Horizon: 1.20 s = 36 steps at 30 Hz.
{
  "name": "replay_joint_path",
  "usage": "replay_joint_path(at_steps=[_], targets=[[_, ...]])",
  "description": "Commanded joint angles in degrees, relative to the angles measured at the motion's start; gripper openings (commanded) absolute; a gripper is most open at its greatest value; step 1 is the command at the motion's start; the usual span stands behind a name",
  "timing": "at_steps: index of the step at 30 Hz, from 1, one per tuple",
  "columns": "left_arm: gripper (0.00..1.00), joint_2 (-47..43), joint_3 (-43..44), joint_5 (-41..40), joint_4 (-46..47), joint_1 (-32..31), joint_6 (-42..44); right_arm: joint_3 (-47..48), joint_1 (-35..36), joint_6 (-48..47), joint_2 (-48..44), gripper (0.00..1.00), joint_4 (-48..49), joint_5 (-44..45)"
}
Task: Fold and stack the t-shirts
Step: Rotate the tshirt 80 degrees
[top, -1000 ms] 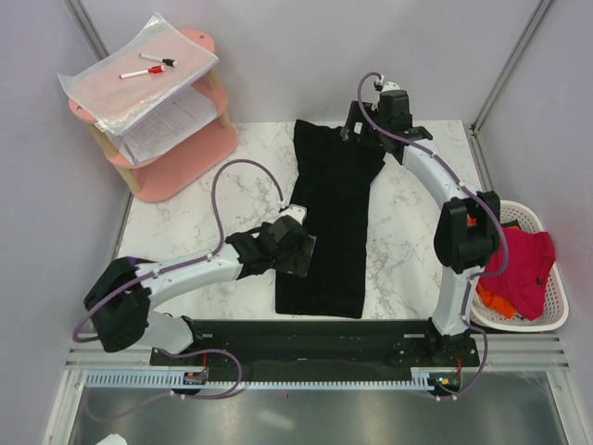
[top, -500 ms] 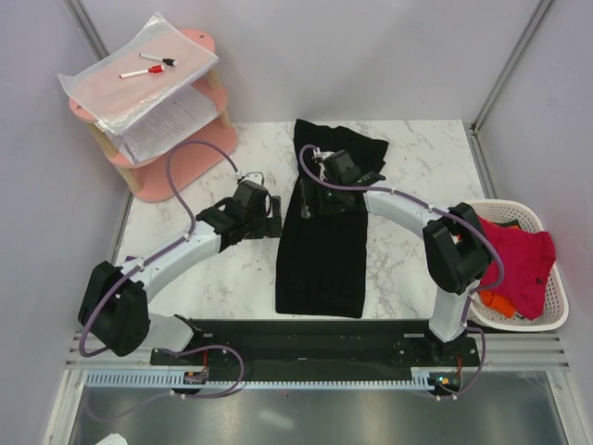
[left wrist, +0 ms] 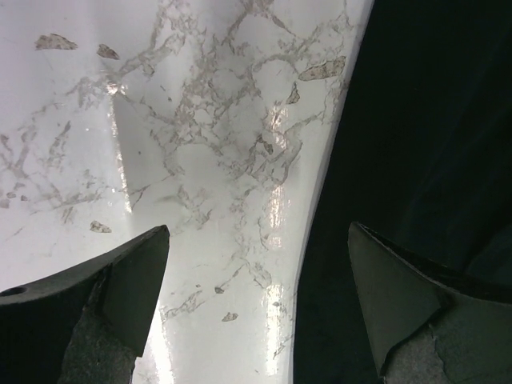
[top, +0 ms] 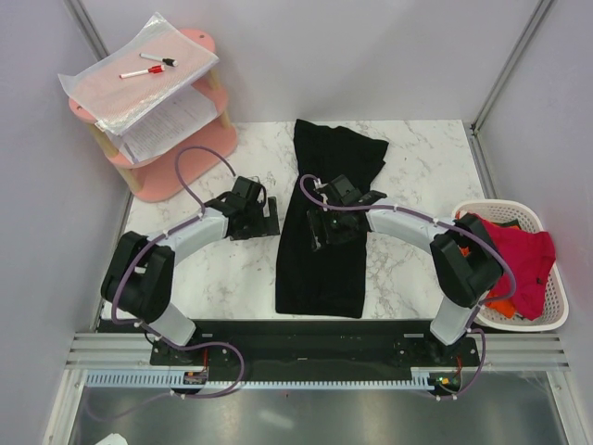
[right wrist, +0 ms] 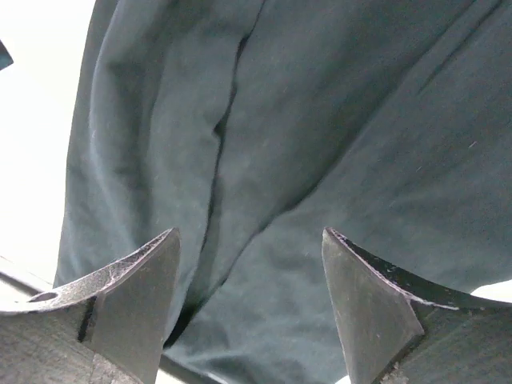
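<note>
The black t-shirt (top: pixel 324 269) lies folded into a long strip down the middle of the marble table (top: pixel 204 278). My left gripper (top: pixel 264 221) is open and empty, over bare marble just left of the shirt's left edge; the shirt fills the right side of the left wrist view (left wrist: pixel 424 144). My right gripper (top: pixel 320 232) is open and empty, right over the shirt's middle, whose creased cloth fills the right wrist view (right wrist: pixel 320 120). A red t-shirt (top: pixel 523 264) and an orange one (top: pixel 496 301) lie in the basket.
A white slatted basket (top: pixel 547 320) stands at the table's right edge. A pink three-tier shelf (top: pixel 176 158) with papers and markers stands at the back left corner. Grey walls close the table in on three sides.
My right gripper came from the shirt's far end to over its middle. My left gripper left the shirt's left edge and moved up and left onto bare marble. The shirt's top lies as it did before.
</note>
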Motion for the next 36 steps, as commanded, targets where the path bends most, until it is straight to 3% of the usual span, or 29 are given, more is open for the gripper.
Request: replay_joint_path(at_steps=[1,7,12,20,21,22,25,36], targets=[[1.0,1.3,0.8,2.1,3.3,0.1,-0.4,-1.8,1.6,1.8,-3.8,0.78,-0.3,-2.1],[1.0,2.0,0.1,2.1,3.7,0.1,-0.2,-2.3,3.9,3.2,-3.4,0.71,0.0,-3.3],[1.0,3.0,-0.1,2.0,4.2,0.1,-0.1,-2.5,5.6,4.3,0.0,0.52,1.4,-3.5],[1.0,3.1,-0.8,1.1,4.4,0.1,0.1,-2.2,6.5,4.7,4.5,0.4,1.6,-2.4],[1.0,3.1,-0.8,1.0,4.4,0.0,0.1,-2.2,6.6,4.7,4.8,0.36,1.6,-2.4],[1.0,3.1,-0.9,0.9,4.4,0.1,0.1,-2.1,6.6,4.8,5.1,0.21,1.6,-2.4],[1.0,3.1,-1.0,0.9,4.3,0.1,0.1,-2.4,6.8,5.2,3.6,0.0,1.8,-1.8],[1.0,4.8,-1.1,0.7,4.6,0.1,0.1,-5.5,7.4,8.0,-5.4,0.0,-1.0,-1.0]])
